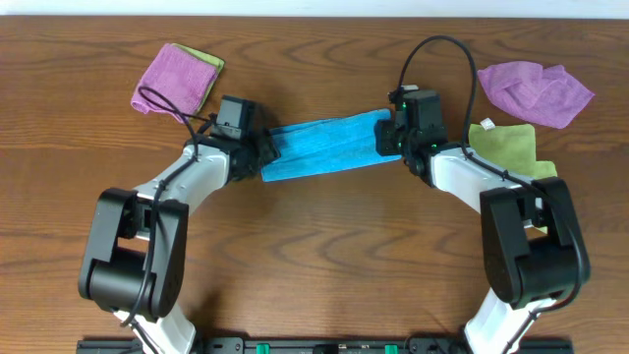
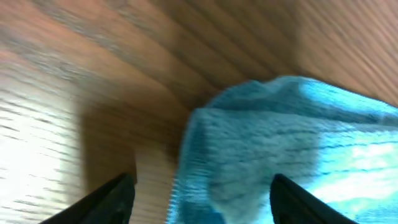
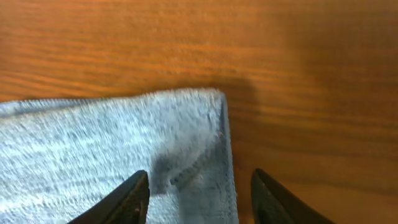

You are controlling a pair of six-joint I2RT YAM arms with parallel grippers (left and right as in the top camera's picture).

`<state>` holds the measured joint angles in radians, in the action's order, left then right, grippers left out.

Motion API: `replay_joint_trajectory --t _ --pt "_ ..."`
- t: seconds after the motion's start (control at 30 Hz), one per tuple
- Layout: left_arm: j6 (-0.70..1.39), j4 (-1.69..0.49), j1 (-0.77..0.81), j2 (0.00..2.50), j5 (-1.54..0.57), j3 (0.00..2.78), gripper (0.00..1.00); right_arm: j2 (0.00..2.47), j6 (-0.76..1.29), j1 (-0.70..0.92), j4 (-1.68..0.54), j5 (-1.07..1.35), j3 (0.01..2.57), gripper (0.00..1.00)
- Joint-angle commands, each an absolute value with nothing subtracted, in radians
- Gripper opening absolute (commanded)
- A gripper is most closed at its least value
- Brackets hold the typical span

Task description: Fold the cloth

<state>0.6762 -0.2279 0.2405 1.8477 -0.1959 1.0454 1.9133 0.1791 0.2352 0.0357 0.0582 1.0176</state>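
Observation:
A blue cloth [image 1: 329,145] lies on the wooden table as a long folded strip, slanting from lower left to upper right. My left gripper [image 1: 263,152] is at its left end and my right gripper [image 1: 390,138] at its right end. In the left wrist view the cloth's corner [image 2: 261,149] lies between the open fingers [image 2: 202,199]. In the right wrist view the cloth's corner [image 3: 186,143] lies between the open fingers [image 3: 199,196], with the edge running down the middle. Neither gripper is closed on the cloth.
A purple cloth on a green one [image 1: 177,77] lies at the back left. Another purple cloth [image 1: 534,90] and a green cloth [image 1: 506,146] lie at the back right, close to my right arm.

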Motion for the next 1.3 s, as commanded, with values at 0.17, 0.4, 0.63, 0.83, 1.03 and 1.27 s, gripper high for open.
replay_joint_trajectory --t 0.17,0.4,0.63,0.83,1.03,1.27 --pt "0.613 -0.234 0.188 1.742 -0.229 1.052 0.86 1.786 0.178 0.236 -0.060 0.032 1.018 0.58" --pt "0.641 -0.212 0.193 1.702 -0.361 1.052 0.62 1.707 0.234 0.230 -0.154 0.007 1.018 0.66" --pt "0.659 -0.171 0.231 1.732 -0.357 1.052 0.14 1.729 0.371 0.196 -0.171 0.043 1.018 0.72" --pt "0.680 -0.135 0.256 1.818 -0.356 1.052 0.10 1.788 0.384 0.195 -0.128 0.111 1.018 0.72" --pt "0.685 -0.099 0.257 1.900 -0.338 1.052 0.10 1.853 0.471 0.196 -0.050 0.179 1.018 0.72" --pt "0.685 -0.099 0.257 1.930 -0.325 1.052 0.10 1.914 0.555 0.198 0.030 0.188 1.018 0.71"
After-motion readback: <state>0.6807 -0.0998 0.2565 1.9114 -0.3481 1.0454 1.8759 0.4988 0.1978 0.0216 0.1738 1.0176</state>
